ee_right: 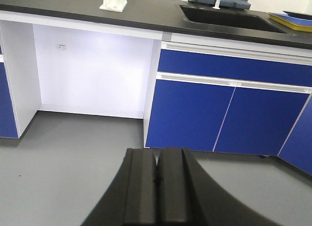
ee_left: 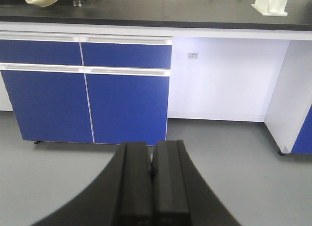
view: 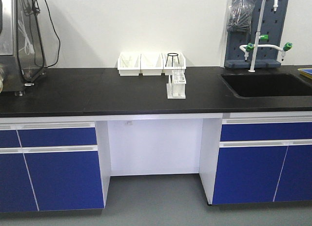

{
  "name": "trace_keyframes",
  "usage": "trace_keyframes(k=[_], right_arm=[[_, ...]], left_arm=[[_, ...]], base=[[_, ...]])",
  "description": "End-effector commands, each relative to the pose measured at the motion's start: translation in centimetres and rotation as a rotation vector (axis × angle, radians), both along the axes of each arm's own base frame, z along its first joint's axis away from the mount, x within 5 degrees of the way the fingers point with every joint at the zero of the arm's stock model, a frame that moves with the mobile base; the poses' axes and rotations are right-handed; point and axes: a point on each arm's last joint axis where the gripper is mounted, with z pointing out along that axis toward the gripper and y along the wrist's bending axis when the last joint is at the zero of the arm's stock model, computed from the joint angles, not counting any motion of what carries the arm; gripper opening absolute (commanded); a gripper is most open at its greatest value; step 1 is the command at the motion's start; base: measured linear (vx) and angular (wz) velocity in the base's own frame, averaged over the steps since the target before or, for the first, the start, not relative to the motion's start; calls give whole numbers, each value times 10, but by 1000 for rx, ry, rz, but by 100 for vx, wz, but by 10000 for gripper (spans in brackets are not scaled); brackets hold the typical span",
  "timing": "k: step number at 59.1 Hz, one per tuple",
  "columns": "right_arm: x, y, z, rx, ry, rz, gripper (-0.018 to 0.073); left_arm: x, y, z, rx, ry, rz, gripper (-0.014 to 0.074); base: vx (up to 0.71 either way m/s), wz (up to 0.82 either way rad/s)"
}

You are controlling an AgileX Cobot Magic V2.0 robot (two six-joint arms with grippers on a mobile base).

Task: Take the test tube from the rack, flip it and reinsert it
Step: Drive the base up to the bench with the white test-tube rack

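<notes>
The white rack (view: 176,86) stands on the black counter (view: 97,94), in front of the white bins. Slim clear test tubes (view: 178,78) stand upright in it, too small to count surely. The rack also shows in the left wrist view (ee_left: 270,3) at the top right and in the right wrist view (ee_right: 114,1) at the top. My left gripper (ee_left: 152,147) is shut and empty, held nearly level in front of the counter, just above the height of its top. My right gripper (ee_right: 158,154) is shut and empty, also nearly level and just above counter-top height. Neither arm shows in the front view.
Three white open-front bins (view: 152,64) line the wall, a black stand in the right one. A black sink (view: 265,84) with a white tap (view: 258,31) lies at right. Equipment with cables (view: 22,41) stands at left. Blue cabinets (view: 53,167) flank a white knee recess (view: 155,145).
</notes>
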Motion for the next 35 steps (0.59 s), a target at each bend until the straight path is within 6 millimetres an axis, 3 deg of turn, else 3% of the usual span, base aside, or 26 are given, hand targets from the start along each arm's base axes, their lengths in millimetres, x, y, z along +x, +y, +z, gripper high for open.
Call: trace_keyframes(k=[1,35], right_arm=[[1,0,8,-14,-93,-1,-8],[1,0,8,-14,-93,-1,-8]], left_arm=[[1,-1,8,4,-98,-11,-6],[1,-1,8,4,-98,-11,-6]], base=[[0,0],[0,-1]])
